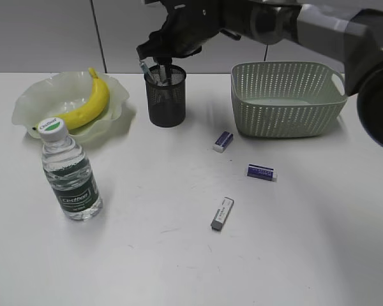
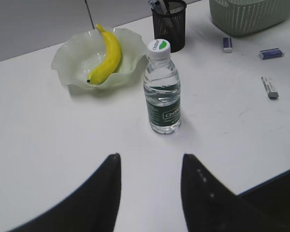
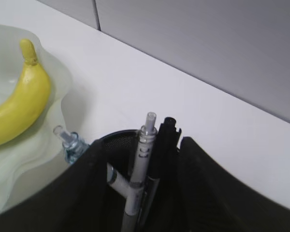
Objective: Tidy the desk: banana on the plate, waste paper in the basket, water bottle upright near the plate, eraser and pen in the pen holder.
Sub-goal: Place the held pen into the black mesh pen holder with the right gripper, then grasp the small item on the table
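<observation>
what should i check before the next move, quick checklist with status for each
1. banana in the plate: ok.
2. water bottle upright near the plate: ok.
3. pens in the pen holder: ok, several stand inside.
4. right gripper clear of the pens: not ok, its fingers straddle them above the holder.
5. erasers in the holder: not ok, three lie on the desk.
6. waste paper in the basket: cannot tell.
</observation>
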Robot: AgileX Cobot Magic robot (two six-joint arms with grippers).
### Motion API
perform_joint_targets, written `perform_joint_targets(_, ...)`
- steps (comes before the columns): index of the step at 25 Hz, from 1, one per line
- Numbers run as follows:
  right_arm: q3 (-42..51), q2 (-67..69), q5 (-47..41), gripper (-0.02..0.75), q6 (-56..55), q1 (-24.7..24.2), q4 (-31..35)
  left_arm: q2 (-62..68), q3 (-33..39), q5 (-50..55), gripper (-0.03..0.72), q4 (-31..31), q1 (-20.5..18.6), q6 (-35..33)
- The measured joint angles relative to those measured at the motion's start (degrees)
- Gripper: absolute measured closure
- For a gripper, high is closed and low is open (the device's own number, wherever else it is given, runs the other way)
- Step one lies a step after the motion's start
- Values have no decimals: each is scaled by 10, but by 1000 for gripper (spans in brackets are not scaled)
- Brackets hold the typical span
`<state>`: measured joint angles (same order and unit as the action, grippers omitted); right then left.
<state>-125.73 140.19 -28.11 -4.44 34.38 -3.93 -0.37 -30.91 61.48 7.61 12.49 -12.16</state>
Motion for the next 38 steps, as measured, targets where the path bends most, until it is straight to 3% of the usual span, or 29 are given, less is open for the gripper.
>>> perform_joint_targets(13, 0, -142, -397, 341, 33, 0, -10, 0, 0, 0, 378, 0, 0, 0)
perform_joint_targets(18, 39, -218, -411, 347, 51, 0, 24, 0, 0, 0, 379, 0, 0, 0)
perform_joint_targets(24, 155, -349, -411, 390, 53, 0, 39, 0, 0, 0, 378, 0, 0, 0)
perform_joint_targets(38, 634, -724, -412, 400, 54, 0, 39, 0, 0, 0, 379, 0, 0, 0)
